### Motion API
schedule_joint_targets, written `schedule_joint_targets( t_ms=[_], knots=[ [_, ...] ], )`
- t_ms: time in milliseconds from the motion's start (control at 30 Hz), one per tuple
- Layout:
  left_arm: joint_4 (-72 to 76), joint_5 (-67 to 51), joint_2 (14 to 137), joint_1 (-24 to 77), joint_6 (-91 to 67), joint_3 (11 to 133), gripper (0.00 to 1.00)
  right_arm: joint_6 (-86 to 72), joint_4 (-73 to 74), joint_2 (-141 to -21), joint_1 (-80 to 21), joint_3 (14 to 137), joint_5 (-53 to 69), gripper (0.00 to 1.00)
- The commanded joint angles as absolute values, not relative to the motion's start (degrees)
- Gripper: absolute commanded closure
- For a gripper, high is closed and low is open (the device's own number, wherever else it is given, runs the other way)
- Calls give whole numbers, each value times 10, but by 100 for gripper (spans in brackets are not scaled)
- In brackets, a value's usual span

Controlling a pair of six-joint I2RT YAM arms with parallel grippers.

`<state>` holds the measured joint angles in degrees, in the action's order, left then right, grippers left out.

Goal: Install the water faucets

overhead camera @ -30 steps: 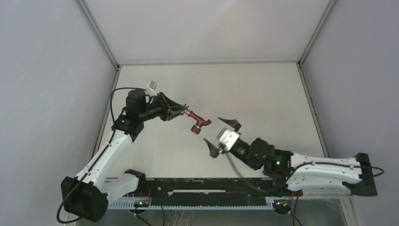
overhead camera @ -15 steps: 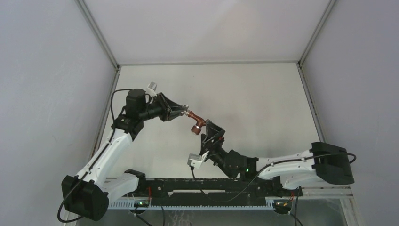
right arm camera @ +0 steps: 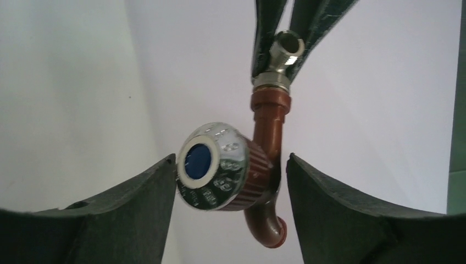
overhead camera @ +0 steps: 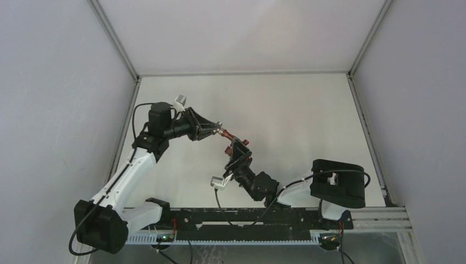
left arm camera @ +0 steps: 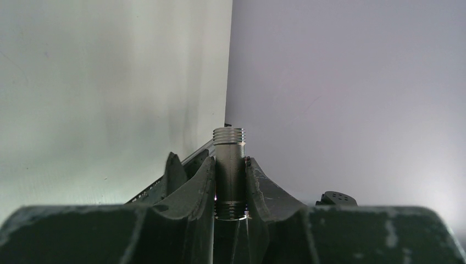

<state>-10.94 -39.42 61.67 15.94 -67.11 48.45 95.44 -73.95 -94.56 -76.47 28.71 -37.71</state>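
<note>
A reddish-brown water faucet (overhead camera: pixel 227 135) hangs in the air over the table, screwed onto a silvery metal fitting (right arm camera: pixel 273 78). My left gripper (overhead camera: pixel 213 128) is shut on that threaded fitting (left arm camera: pixel 229 144), and the faucet itself does not show in the left wrist view. My right gripper (overhead camera: pixel 237 147) reaches up from below. Its jaws stand open on either side of the faucet's chrome knob (right arm camera: pixel 220 165) with a blue cap. The left finger (right arm camera: pixel 159 181) is at the knob's rim, and a gap remains at the right finger (right arm camera: pixel 308 181).
The white table (overhead camera: pixel 297 110) lies below, boxed in by grey walls and metal corner posts (overhead camera: pixel 112 38). A black rail (overhead camera: pixel 247 217) runs along the near edge by the arm bases. Part of the right arm (left arm camera: pixel 336 198) shows low in the left wrist view.
My right arm swung left and turned its wrist, bringing its open jaws around the faucet's knob, and the jaws have narrowed a little. The left arm has held still with the fitting.
</note>
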Motion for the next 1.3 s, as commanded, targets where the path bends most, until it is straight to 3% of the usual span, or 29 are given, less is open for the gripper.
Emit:
schedule_joint_targets(
  t_ms=[0, 300, 333, 367, 500, 800, 900, 967, 1133, 1167, 1200, 1267],
  knots=[
    [-63, -431, 616, 156, -682, 496, 100, 953, -827, -948, -761, 316, -365, 27],
    [-57, -438, 619, 150, -680, 487, 100, 935, -842, -954, -764, 322, -372, 60],
    [-56, -439, 618, 149, -679, 486, 100, 934, -842, -956, -765, 324, -375, 67],
    [-56, -439, 617, 148, -679, 485, 100, 929, -843, -958, -765, 327, -381, 85],
    [-52, -439, 614, 145, -680, 483, 100, 918, -852, -973, -766, 343, -407, 98],
    [-37, -454, 618, 142, -671, 483, 100, 909, -860, -984, -775, 343, -412, 100],
    [-28, -461, 616, 143, -669, 484, 95, 916, -863, -994, -777, 343, -416, 100],
    [-26, -461, 612, 142, -668, 484, 99, 922, -866, -1000, -780, 343, -418, 100],
    [-26, -452, 603, 141, -672, 480, 100, 927, -867, -1010, -785, 345, -421, 100],
    [-25, -446, 602, 140, -672, 478, 100, 929, -867, -1013, -788, 351, -434, 96],
    [-21, -443, 600, 139, -672, 477, 100, 933, -869, -1017, -789, 357, -445, 77],
    [-7, -436, 594, 135, -675, 471, 100, 937, -869, -1017, -794, 355, -453, 12]
  ],
)
